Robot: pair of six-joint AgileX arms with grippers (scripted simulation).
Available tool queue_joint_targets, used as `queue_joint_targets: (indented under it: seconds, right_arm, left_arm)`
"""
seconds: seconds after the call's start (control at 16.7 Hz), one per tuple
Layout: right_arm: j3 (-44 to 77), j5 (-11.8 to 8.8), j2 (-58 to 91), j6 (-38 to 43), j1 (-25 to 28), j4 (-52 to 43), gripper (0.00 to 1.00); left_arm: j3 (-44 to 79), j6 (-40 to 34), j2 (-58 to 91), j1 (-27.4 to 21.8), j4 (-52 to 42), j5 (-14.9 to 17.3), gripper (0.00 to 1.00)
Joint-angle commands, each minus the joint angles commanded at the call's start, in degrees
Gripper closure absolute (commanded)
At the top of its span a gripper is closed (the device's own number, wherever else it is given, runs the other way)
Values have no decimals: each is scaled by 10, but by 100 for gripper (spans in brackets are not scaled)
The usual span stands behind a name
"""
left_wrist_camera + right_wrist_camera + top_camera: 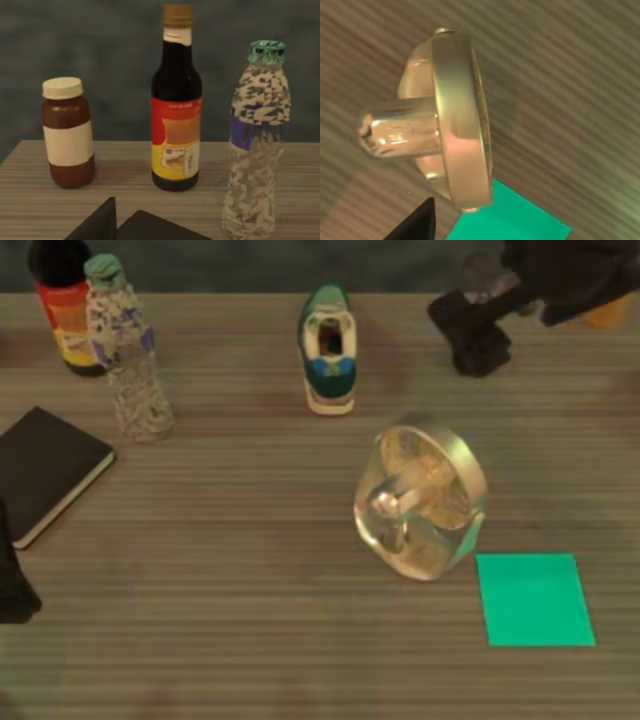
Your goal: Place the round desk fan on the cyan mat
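Observation:
The round desk fan [420,498] stands on its edge on the table right of centre, a shiny silver ring with a golden grille and a protruding hub. In the right wrist view the fan [457,115] shows side-on. The cyan mat [535,600] lies flat just to the fan's lower right, with nothing on it; a corner of the mat [512,217] shows past the fan's rim. My right gripper [470,335] hovers open at the back right, near the fan, with one dark finger [417,225] in its wrist view. My left gripper [12,585] is parked open at the left edge.
A white, blue and green shoe [328,345] sits behind the fan. A dark sauce bottle [65,310] and a clear plastic bottle [130,350] stand at the back left, with a brown jar [67,132] beside them. A black notebook [50,470] lies at the left.

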Motion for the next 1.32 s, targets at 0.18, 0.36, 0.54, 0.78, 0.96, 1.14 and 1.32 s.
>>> queue_joint_targets:
  seconds: [0.18, 0.36, 0.54, 0.78, 0.96, 1.14, 1.32]
  right_arm:
    - [120, 1, 124, -11, 29, -87, 0]
    - [189, 2, 203, -19, 47, -146, 0]
    - [209, 3, 228, -22, 54, -166, 0]
    - [208, 2, 228, -21, 51, -165, 0]
    - [184, 2, 223, -23, 53, -142, 0]
    - [113, 2, 213, -22, 54, -87, 0]
    - [62, 2, 207, -21, 54, -41, 0]
  left_arm:
    - [0, 0, 0, 0, 0, 0, 0]
    - [0, 0, 0, 0, 0, 0, 0]
    - [0, 0, 0, 0, 0, 0, 0]
    - [0, 0, 0, 0, 0, 0, 0]
    - [0, 0, 0, 0, 0, 0, 0]
    - [0, 0, 0, 0, 0, 0, 0]
    - [0, 0, 0, 0, 0, 0, 0]
